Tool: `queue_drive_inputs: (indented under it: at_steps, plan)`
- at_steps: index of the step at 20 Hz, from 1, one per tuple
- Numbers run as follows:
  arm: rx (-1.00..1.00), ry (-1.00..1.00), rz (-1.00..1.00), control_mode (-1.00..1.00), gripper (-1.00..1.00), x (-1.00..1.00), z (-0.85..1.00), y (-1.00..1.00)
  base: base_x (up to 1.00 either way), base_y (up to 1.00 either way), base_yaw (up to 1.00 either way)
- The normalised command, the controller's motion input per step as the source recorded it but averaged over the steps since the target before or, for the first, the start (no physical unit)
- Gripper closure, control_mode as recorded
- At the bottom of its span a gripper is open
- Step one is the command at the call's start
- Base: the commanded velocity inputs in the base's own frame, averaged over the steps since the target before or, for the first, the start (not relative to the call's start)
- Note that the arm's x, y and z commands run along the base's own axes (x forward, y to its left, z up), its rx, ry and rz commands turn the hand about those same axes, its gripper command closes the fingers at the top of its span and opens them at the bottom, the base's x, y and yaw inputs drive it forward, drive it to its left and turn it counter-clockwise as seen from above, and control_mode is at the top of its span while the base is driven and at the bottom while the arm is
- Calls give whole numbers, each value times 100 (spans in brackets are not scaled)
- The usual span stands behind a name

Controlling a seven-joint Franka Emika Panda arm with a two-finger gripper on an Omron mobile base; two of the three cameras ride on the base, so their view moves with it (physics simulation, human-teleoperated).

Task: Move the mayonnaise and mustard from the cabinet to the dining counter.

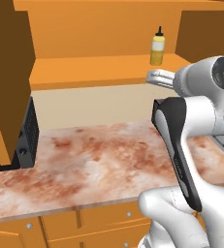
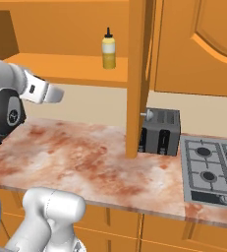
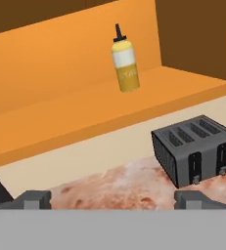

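Mustard (image 1: 157, 47) stands upright on the orange shelf (image 1: 94, 70) inside the open cabinet (image 2: 193, 47), towards the shelf's right end in left base view, nothing beside it. Hand view shows the bottle (image 3: 124, 61) tilted w/ the camera roll, black nozzle up, well above and beyond the gripper (image 3: 112, 199).

Gripper's fingers are spread wide, nothing between them; the two dark fingertips (image 3: 33, 198) sit far apart at the bottom of hand view. Hand (image 1: 160, 77) hangs in front of the shelf edge, below and just right of the mustard in left base view, not touching it. Right base view has the hand (image 2: 41, 91) left of and lower than the bottle (image 2: 108, 48).

Below the cabinet: marbled wall counter (image 1: 84, 160), a dark toaster (image 2: 160, 130) on it near the open door (image 2: 137, 74), stove (image 2: 211, 170) to the right of that.
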Motion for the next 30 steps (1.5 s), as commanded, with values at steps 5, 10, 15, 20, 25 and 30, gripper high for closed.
queue_drive_inputs:
  at_steps: [5, 10, 15, 20, 25, 30]
  plan:
    - [-13, -2, 5, -100, -100, 0, 2, -22, 0, 0, 0]
    - [-8, 0, 4, -100, -100, 0, 1, -17, 0, 0, 0]
    - [-2, -9, 1, -100, -100, 1, 13, -4, 0, 0, 0]
    - [0, -11, -3, -100, -100, 4, 19, -1, 0, 0, 0]
    - [0, -1, -5, -100, -100, 22, 12, -8, 0, 0, 0]
    - [0, 6, -2, -100, -100, 40, 13, -13, 0, 0, 0]
